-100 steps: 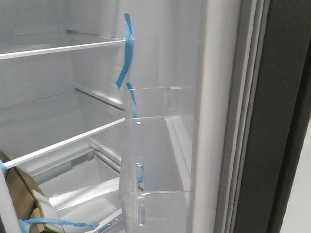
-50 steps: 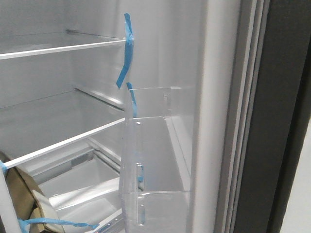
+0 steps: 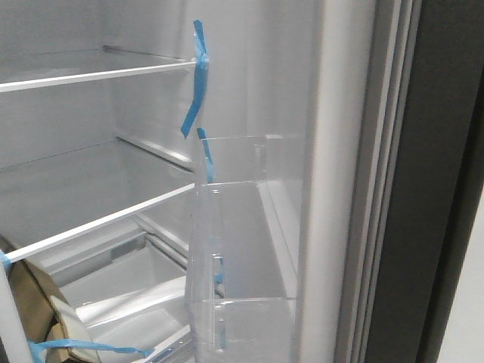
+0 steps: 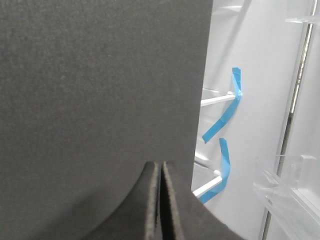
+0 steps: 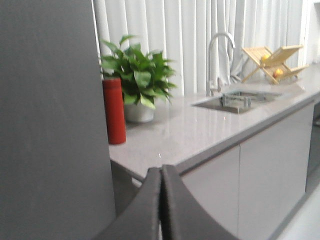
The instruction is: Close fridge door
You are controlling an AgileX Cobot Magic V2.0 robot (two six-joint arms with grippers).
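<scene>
The fridge door stands open at the right of the front view. Its white inner lining (image 3: 333, 151) carries a clear plastic bin (image 3: 234, 249), with a grey gasket edge (image 3: 382, 189) and the matte dark grey outside (image 3: 442, 189) beyond. Blue tape strips (image 3: 195, 83) hang at the shelf ends. My left gripper (image 4: 161, 167) is shut and empty, close against a dark grey slab (image 4: 100, 85), with the fridge inside beside it. My right gripper (image 5: 161, 172) is shut and empty beside a dark grey slab (image 5: 50, 120). Neither gripper shows in the front view.
Inside the fridge are glass shelves (image 3: 98, 73), a drawer (image 3: 128, 287) and a piece of brown cardboard (image 3: 30, 302). The right wrist view shows a grey counter (image 5: 200, 130) with a red bottle (image 5: 114, 110), a potted plant (image 5: 137, 80), a sink with tap (image 5: 235, 100) and a wooden rack (image 5: 275, 62).
The front view has shifted very slightly; the door and shelves hold nearly the same place.
</scene>
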